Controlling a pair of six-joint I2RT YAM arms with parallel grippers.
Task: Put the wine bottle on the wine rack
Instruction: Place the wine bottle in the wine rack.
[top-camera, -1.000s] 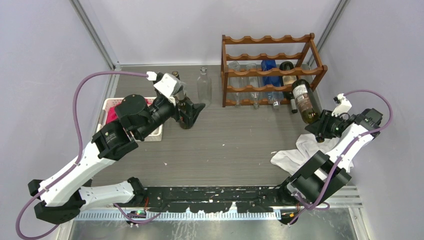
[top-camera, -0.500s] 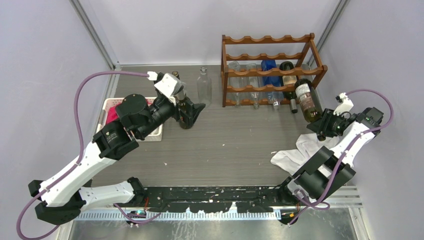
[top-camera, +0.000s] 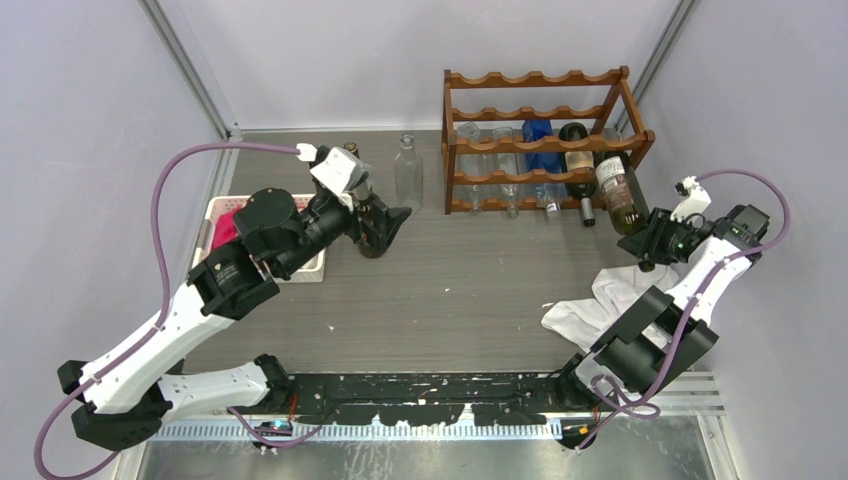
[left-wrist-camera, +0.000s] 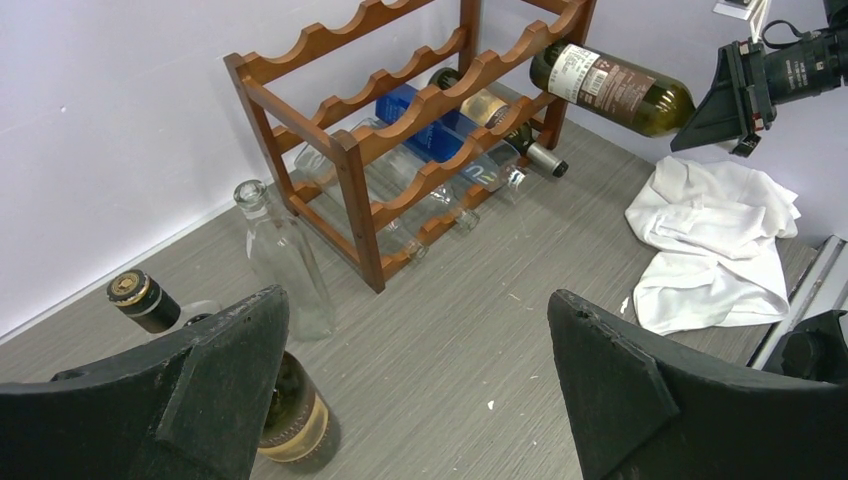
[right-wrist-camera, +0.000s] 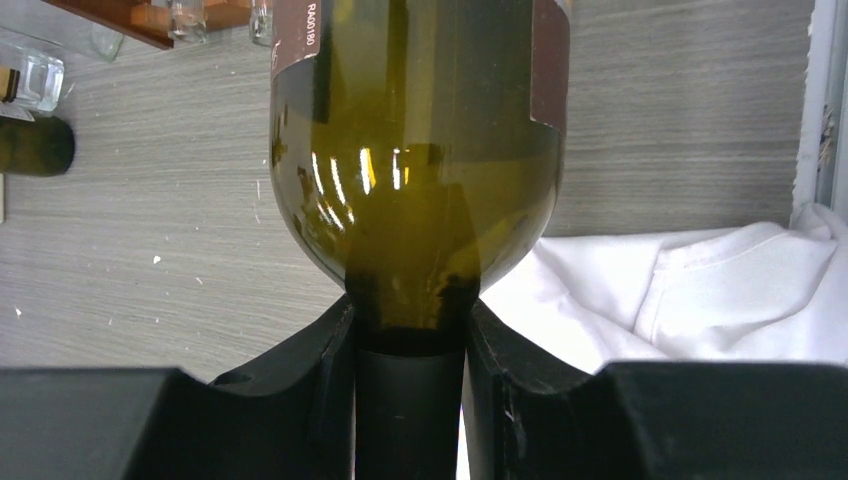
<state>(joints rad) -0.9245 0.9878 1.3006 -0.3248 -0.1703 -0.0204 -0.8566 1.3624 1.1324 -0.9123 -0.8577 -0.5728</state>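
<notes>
Pale lilac walls (top-camera: 330, 60) on three sides, slim metal corner posts (top-camera: 185, 65), grey wood-grain tabletop (top-camera: 470, 290) flecked white, ribbed metal strip (top-camera: 420, 432) at its near edge, even light

A white cloth (top-camera: 610, 300) is seen crumpled on the table (top-camera: 450, 290). A clear bottle (top-camera: 407, 175) is stood upright, with a dark bottle (left-wrist-camera: 140, 297) near it. A pink cloth (top-camera: 228, 225) is kept in a tray (top-camera: 312, 270), and a blue bottle (top-camera: 538, 132) is laid flat.
</notes>
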